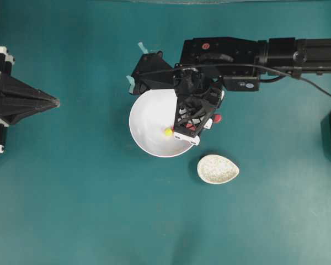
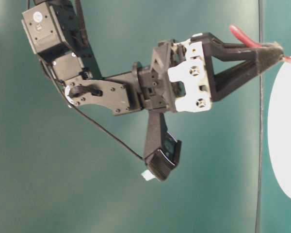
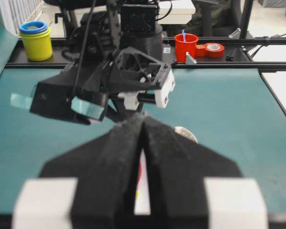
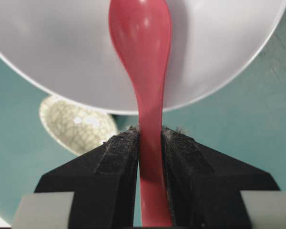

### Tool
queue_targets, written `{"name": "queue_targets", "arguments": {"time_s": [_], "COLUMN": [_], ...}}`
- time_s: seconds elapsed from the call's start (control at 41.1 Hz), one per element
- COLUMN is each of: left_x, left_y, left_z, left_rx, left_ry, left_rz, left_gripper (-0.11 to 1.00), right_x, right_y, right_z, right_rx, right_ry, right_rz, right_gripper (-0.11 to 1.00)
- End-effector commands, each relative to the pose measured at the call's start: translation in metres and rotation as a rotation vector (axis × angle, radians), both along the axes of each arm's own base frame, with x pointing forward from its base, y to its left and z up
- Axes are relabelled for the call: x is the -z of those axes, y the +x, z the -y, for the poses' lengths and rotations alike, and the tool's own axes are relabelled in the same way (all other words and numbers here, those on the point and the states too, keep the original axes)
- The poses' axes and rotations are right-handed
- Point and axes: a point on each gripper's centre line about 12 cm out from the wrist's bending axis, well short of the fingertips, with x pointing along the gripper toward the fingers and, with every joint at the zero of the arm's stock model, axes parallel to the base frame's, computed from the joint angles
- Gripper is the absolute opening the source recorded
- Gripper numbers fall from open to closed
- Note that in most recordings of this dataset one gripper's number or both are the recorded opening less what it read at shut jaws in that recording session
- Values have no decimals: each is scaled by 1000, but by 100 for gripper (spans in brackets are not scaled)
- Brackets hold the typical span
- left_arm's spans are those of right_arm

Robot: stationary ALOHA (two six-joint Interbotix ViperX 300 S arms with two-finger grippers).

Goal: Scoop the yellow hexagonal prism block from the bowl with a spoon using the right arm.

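The white bowl (image 1: pixel 149 118) sits mid-table, and the tiny yellow hexagonal prism block (image 1: pixel 168 131) lies inside it near the middle. My right gripper (image 1: pixel 194 124) hangs over the bowl's right side, just right of the block. In the right wrist view that gripper (image 4: pixel 150 131) is shut on the handle of the pinkish-red spoon (image 4: pixel 142 33), whose scoop reaches over the bowl (image 4: pixel 52 52); the block does not show there. From table level I see the spoon (image 2: pixel 242 35) sticking out of the gripper (image 2: pixel 277 51) beside the bowl (image 2: pixel 286 141). My left gripper (image 1: pixel 55 102) rests shut and empty at the far left.
A small speckled egg-shaped dish (image 1: pixel 218 169) lies just below and right of the bowl, and shows again (image 4: pixel 76 125) under the rim. Behind the table a yellow cup (image 3: pixel 36 43), a red cup (image 3: pixel 186 46) and a tape roll (image 3: pixel 213 48) stand on the rail.
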Motion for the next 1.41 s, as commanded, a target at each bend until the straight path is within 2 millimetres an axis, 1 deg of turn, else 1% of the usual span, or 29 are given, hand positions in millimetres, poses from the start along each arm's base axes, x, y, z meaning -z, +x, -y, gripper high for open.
{"name": "queue_targets", "arguments": {"time_s": [0.0, 0.146, 0.462, 0.754, 0.972, 1.191, 1.264, 1.313, 1.386], "left_x": [-12, -12, -12, -12, -11, -11, -11, -11, -10], "left_y": [2, 2, 2, 2, 2, 2, 2, 3, 3], "left_z": [1, 1, 1, 1, 1, 1, 1, 1, 1], "left_rx": [3, 3, 3, 3, 3, 3, 3, 3, 3], "left_ry": [3, 3, 2, 3, 3, 3, 3, 3, 3], "left_rz": [35, 35, 37, 35, 34, 34, 32, 31, 29], "left_gripper": [2, 2, 2, 2, 2, 2, 2, 2, 2], "right_x": [-11, -7, -5, -11, -28, -49, -56, -60, -68], "right_y": [6, 10, 18, 33, 43, 42, 40, 38, 35], "right_z": [0, 1, 1, 5, 7, 11, 12, 12, 13], "right_rx": [1, 4, 17, 1, -7, -25, -27, -27, -26], "right_ry": [-4, -10, -17, -40, -59, -94, -104, -109, -117], "right_rz": [51, 70, 138, 246, 298, 309, 307, 307, 312], "right_gripper": [22, 21, 21, 20, 20, 18, 16, 11, 9]}}
